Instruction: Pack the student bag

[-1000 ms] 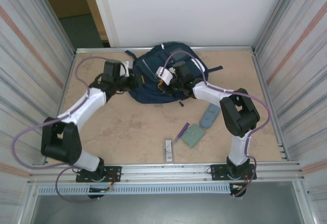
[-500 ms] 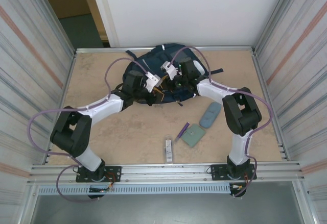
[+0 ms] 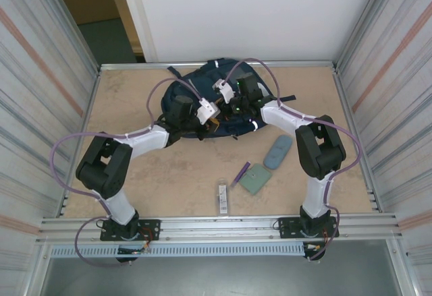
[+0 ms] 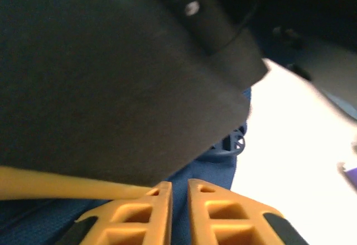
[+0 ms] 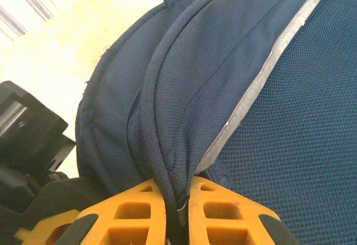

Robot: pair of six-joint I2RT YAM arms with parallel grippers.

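The student bag [image 3: 199,77] lies at the back middle of the table, navy with thin pale stripes. Both grippers sit on its near side, close together. My right gripper [image 3: 228,109] is shut on a raised fold of the bag's navy mesh fabric [image 5: 279,116], which runs up between its orange fingers [image 5: 223,206]. My left gripper [image 3: 210,122] is just left of it. In the left wrist view its jaws [image 4: 179,186] stand almost together with a strip of blue bag fabric [image 4: 215,164] between them, below a round zip puller [image 4: 237,143]. A dark blurred mass hides the upper part of that view.
On the table in front of the bag lie a grey-blue case [image 3: 277,152], a grey-green pouch [image 3: 255,179], a purple pen [image 3: 241,172] and a small white oblong item [image 3: 223,197]. Corrugated walls close in the left and right sides.
The left arm has swung right from the bag's left side onto its near front, beside the right gripper, and its jaws have narrowed. The right gripper has kept its hold.
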